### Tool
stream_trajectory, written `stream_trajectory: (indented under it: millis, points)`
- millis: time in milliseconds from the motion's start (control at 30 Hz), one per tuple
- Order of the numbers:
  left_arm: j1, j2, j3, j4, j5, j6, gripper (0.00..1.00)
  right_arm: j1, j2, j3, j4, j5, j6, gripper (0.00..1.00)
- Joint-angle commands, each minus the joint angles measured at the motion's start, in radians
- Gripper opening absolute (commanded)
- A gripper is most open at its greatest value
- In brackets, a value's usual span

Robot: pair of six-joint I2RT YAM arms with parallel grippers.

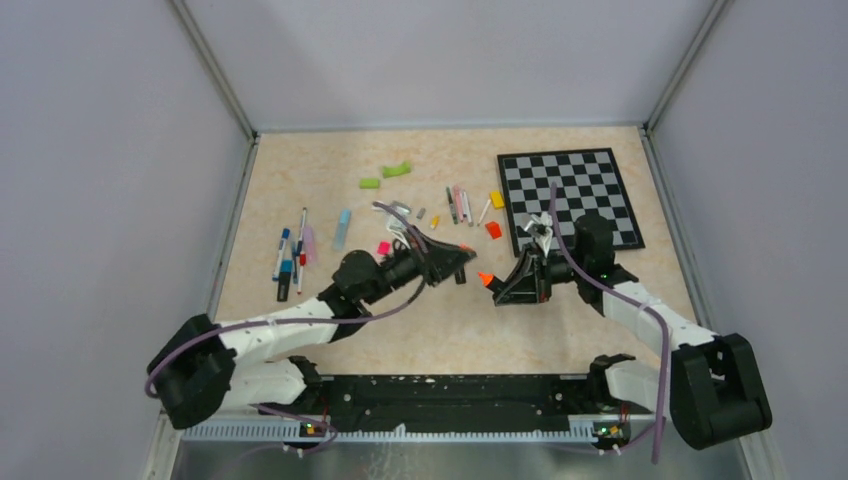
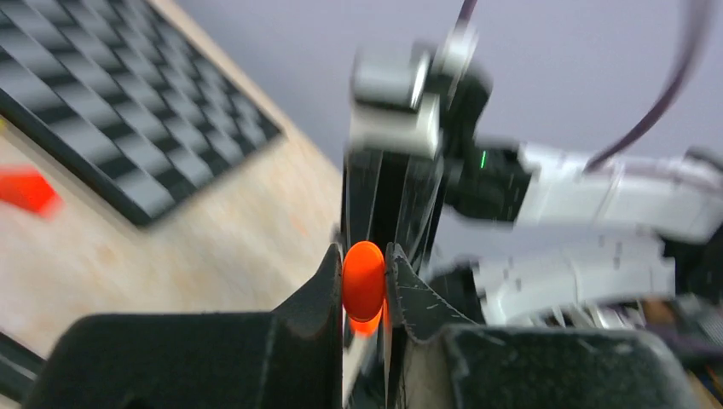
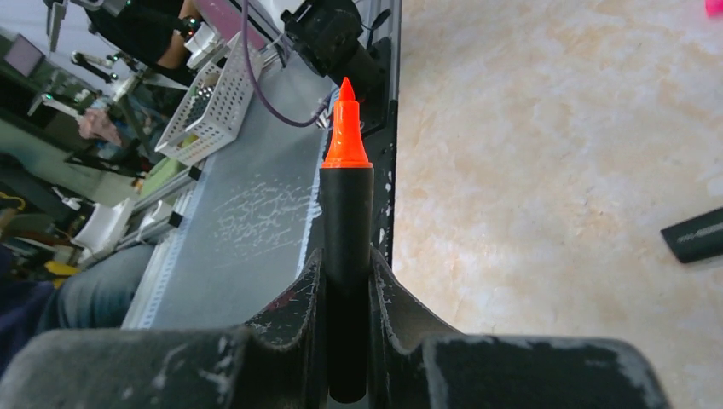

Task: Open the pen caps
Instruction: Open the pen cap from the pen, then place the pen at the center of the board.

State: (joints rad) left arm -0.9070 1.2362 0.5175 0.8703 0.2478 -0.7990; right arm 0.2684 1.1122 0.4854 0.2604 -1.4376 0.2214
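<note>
My left tool [image 2: 365,260] is pinching the orange cap [image 2: 364,285] high above the desk [image 1: 330,200]. It is apart from the black marker [image 3: 346,213] clamped in my right tool [image 3: 345,277], whose nib [image 3: 344,128] is bare. The tiny cap may squirt out of so shallow a pinch, and the wet nib may smear something. The left wrist view is blurred, and the other pens [image 1: 290,255] are too small to judge.

An orange cap [image 2: 364,281] sits off its black marker [image 3: 347,256], whose orange tip is bare.
</note>
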Motion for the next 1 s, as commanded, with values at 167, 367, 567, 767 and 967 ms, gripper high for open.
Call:
stream_trajectory:
  millis: [167, 367, 567, 767, 967]
  points:
    - [0.147, -0.288, -0.002, 0.031, -0.255, 0.102, 0.0, 0.013, 0.049, -0.024, -0.03, -0.017, 0.004, 0.0]
    - [0.228, -0.379, 0.077, -0.465, -0.176, 0.157, 0.0, 0.011, 0.054, 0.091, -0.331, 0.511, -0.254, 0.0]
    - [0.273, -0.38, 0.083, -0.82, -0.221, 0.198, 0.0, 0.037, 0.187, 0.16, -0.317, 0.648, -0.095, 0.0]
    - [0.289, -0.346, 0.041, -0.851, -0.278, 0.213, 0.0, 0.071, 0.37, 0.28, -0.344, 0.75, -0.044, 0.0]
    - [0.323, -0.272, 0.037, -0.846, -0.265, 0.24, 0.0, 0.077, 0.544, 0.357, -0.331, 0.736, 0.02, 0.05]
